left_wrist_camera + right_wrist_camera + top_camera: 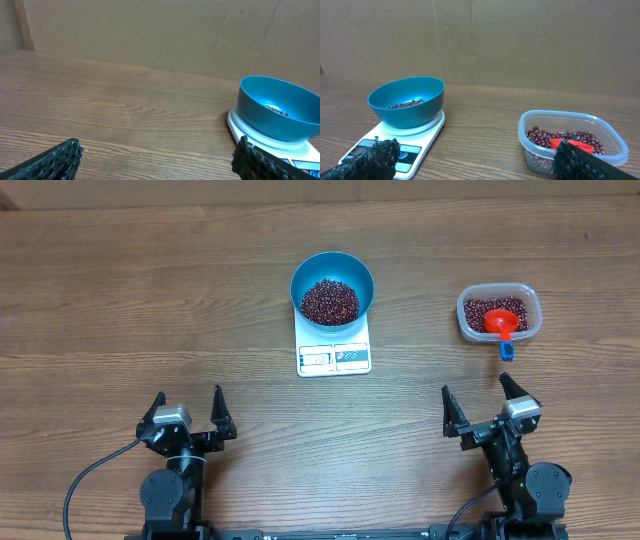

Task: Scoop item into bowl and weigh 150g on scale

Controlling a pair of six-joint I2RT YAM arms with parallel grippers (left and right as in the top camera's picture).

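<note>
Sitting on the small flat white rectangular scale (334,357) at centre, the smooth round bright blue plastic bowl (333,288) holds tiny oval maroon beans (330,301). Far right, a clear plastic tub (498,314) contains a red scoop (499,322). Nearby, the left gripper (188,396) and right gripper (476,386) gape wide, empty, above the grained wooden table (150,300).

Even, bright overhead light; soft faint shadows; wrist views slightly soft (near foreground blurred).
</note>
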